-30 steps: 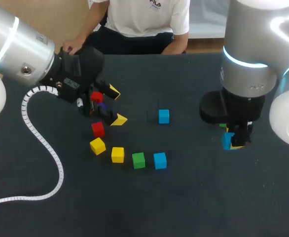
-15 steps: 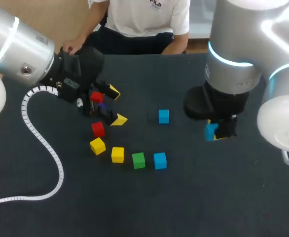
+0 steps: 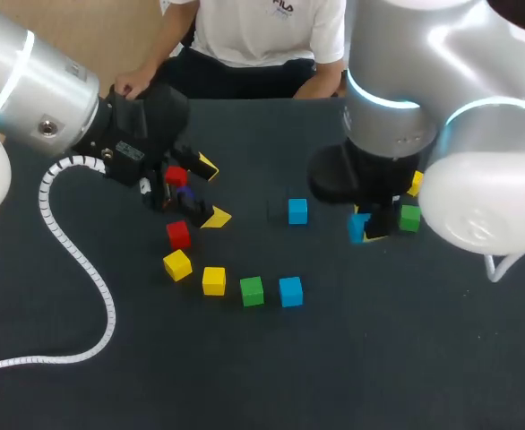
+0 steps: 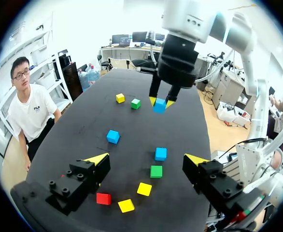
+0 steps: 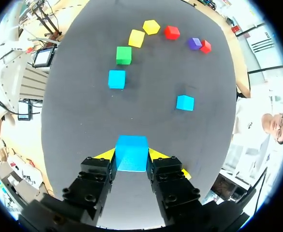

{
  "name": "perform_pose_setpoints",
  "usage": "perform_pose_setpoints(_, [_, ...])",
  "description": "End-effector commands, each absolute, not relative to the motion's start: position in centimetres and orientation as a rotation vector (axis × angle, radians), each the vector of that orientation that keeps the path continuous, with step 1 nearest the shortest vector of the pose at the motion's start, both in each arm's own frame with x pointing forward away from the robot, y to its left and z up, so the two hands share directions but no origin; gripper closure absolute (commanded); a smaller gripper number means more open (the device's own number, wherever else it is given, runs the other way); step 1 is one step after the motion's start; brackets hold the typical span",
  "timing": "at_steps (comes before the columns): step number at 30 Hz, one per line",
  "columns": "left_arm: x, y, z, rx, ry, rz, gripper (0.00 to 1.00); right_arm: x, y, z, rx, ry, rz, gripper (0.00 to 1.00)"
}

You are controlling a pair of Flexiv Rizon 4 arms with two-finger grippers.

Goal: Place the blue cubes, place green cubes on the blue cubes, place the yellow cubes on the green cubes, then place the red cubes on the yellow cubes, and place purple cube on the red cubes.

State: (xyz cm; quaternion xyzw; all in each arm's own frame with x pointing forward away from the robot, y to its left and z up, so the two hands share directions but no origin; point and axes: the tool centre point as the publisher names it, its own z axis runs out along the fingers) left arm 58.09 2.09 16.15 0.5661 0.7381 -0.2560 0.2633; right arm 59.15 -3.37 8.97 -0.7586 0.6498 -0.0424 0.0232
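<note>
**benchbot_42:** So, which step is this? The right gripper (image 3: 365, 226) looks busy.

**cube_wrangler:** Step one, I'd say: laying the blue base. Its two yellow-tipped fingers are clamped on a small solid blue cube (image 5: 132, 152), one on each side. It looks to be held well above the dark cloth-covered table (image 3: 442, 358). Nothing is stacked on anything yet.

**benchbot_42:** What's around it?

**cube_wrangler:** Going by the head view, clock-style from the held cube:
- A second blue cube (image 3: 297, 211) sits at about 9 o'clock, near.
- A third blue cube (image 3: 290, 291) is at roughly 7 o'clock, a bit further off.
- A small green cube (image 3: 409, 218) is just beside it at 3 o'clock.
- A small yellow cube (image 3: 415, 183) is at 1 o'clock.

**benchbot_42:** And the left gripper (image 4: 146, 159)?

**cube_wrangler:** Its fingers are wide apart with nothing between them. It sits way over at 9 o'clock, with a little red cube (image 5: 205, 46) and the purple cube (image 5: 194, 43) touching each other close by it.

**benchbot_42:** Next move?

**cube_wrangler:** My guess is it sets the cube down flat on bare cloth, probably next to the 9 o'clock blue one so the greens can sit on top. It needs to come down square and stay clear of that green neighbour. The fingers should only spread once the cube rests on the cloth.
</note>
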Motion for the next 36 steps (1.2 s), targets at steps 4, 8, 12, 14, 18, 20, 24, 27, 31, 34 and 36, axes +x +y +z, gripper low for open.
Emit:
perform_pose_setpoints(4, [58.2,2.0,16.2,1.535,2.0,-0.691,0.0,61.4,-2.6,8.1,-2.364,2.01,-0.089,1.0])
perform_pose_setpoints(8, [58.2,2.0,16.2,1.535,2.0,-0.691,0.0,62.2,-2.3,7.6,-2.367,1.99,-0.074,1.0])
perform_pose_setpoints(12, [58.2,2.0,16.2,1.535,2.0,-0.691,0.0,62.8,-2.1,6.6,-2.39,1.954,-0.068,1.0])
perform_pose_setpoints(14, [58.2,2.0,16.2,1.535,2.0,-0.691,0.0,63.1,-2.1,6.1,-2.403,1.943,-0.054,1.0])
perform_pose_setpoints(18, [58.2,2.0,16.2,1.535,2.0,-0.691,0.0,63.4,-2.1,5.4,-2.404,1.924,-0.024,1.0])
perform_pose_setpoints(20, [58.2,2.0,16.2,1.535,2.0,-0.691,0.0,63.5,-2.2,5.2,-2.403,1.922,-0.021,1.0])
perform_pose_setpoints(24, [58.2,2.0,16.2,1.535,2.0,-0.691,0.0,63.7,-2.2,5.3,-2.399,1.92,-0.023,1.0])
perform_pose_setpoints(27, [58.2,2.0,16.2,1.535,2.0,-0.691,0.0,63.7,-2.1,5.7,-2.408,1.926,-0.045,1.0])
perform_pose_setpoints(31, [58.2,2.0,16.2,1.535,2.0,-0.691,0.0,63.5,-2.4,6.7,-2.39,1.961,-0.08,1.0])
perform_pose_setpoints(34, [58.2,2.0,16.2,1.535,2.0,-0.691,0.0,63.4,-2.5,7.1,-2.389,1.988,-0.097,1.0])
perform_pose_setpoints(36, [58.2,2.0,16.2,1.535,2.0,-0.691,0.0,63.4,-2.5,7.1,-2.389,1.988,-0.097,1.0])
